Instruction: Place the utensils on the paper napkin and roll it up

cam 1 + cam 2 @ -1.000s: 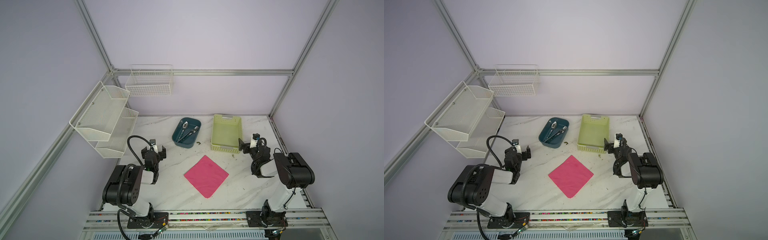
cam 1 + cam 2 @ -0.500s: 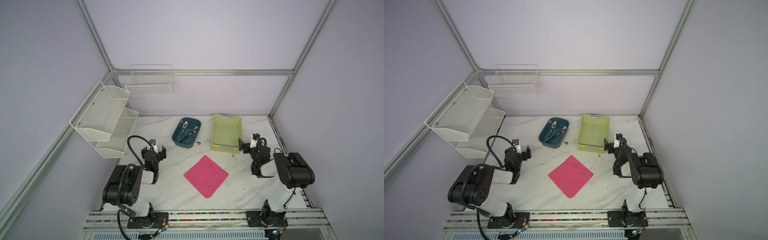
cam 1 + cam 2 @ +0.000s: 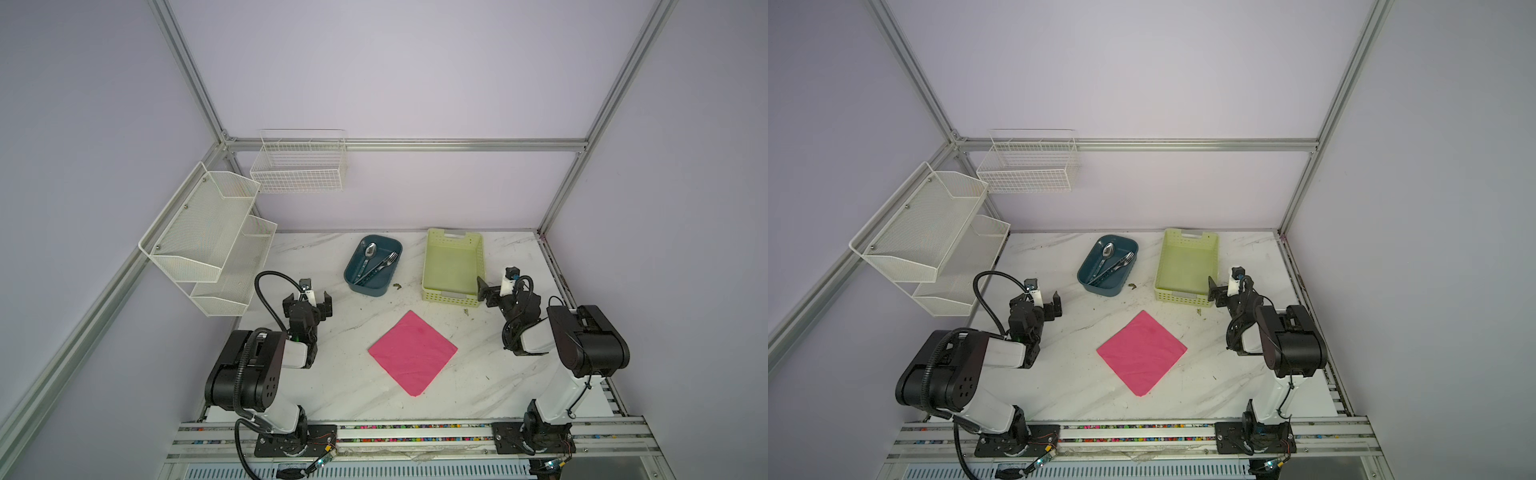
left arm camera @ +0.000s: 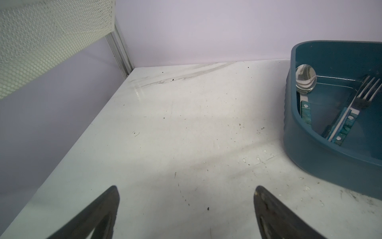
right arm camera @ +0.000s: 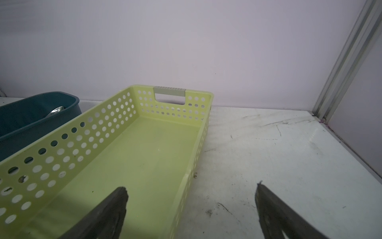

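The pink paper napkin (image 3: 412, 352) (image 3: 1141, 352) lies flat as a diamond in the middle of the marble table, with nothing on it. The utensils (image 3: 374, 266) (image 3: 1109, 266) lie together in a teal tub (image 3: 365, 291) behind it. In the left wrist view the spoon (image 4: 306, 79) and fork (image 4: 370, 89) show, with teal handles beside them. My left gripper (image 3: 309, 305) (image 4: 186, 188) stands open and empty over bare table, left of the tub. My right gripper (image 3: 502, 293) (image 5: 191, 186) is open and empty at the near right corner of the green basket.
A pale green perforated basket (image 3: 451, 296) (image 5: 103, 124) stands empty right of the tub. White mesh shelves (image 3: 208, 232) hang on the left wall and a wire basket (image 3: 299, 166) on the back wall. Small crumbs (image 3: 397, 286) lie between tub and basket.
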`<state>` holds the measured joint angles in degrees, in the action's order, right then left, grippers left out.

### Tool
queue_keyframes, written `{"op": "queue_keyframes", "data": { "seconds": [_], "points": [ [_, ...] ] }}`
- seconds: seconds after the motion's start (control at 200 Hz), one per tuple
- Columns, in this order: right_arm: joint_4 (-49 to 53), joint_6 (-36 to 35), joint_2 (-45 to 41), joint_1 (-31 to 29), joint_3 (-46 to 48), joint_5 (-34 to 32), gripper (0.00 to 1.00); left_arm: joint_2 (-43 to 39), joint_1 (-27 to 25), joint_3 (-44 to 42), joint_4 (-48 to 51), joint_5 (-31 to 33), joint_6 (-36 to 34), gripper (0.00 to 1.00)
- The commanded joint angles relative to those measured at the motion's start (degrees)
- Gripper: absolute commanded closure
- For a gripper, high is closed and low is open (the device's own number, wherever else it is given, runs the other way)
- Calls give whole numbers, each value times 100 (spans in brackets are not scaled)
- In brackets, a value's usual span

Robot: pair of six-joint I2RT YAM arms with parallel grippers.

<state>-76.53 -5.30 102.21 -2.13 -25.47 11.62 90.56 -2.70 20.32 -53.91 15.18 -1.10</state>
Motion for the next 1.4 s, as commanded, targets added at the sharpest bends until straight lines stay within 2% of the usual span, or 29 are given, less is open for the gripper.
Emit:
{"op": "queue_keyframes", "data": {
  "seconds": [0.0, 0.735, 0.78, 0.97, 1.1, 1.175, 1.27, 1.395],
  "points": [
    [-296, -146, -44, 26, 71, 42, 3, -38, 29, 64, -206, -27, 57, 0],
    [-295, -118, -41, 26, 65, -8, 3, -47, 33, 55, -208, -20, 56, 0],
    [-278, -72, -80, 28, 64, -261, 3, -59, 30, 33, -253, -8, 58, 0],
    [198, -8, -590, 22, 45, -370, 3, -314, 17, -22, -176, -130, -39, 0],
    [1274, 6, -1286, 20, -150, -454, 3, -897, -44, 391, 1081, -74, -119, 0],
    [1909, 20, -1674, 20, -318, -531, 3, -1350, -55, 629, 1769, -277, -182, 0],
    [2923, 143, -2126, 20, -649, -588, 6, -1693, -64, 1021, 2629, -452, 113, 0],
    [4099, 542, -2596, 11, -1117, -396, 11, -1838, -103, 1736, 4066, -1021, 433, 0]
  ]
}}
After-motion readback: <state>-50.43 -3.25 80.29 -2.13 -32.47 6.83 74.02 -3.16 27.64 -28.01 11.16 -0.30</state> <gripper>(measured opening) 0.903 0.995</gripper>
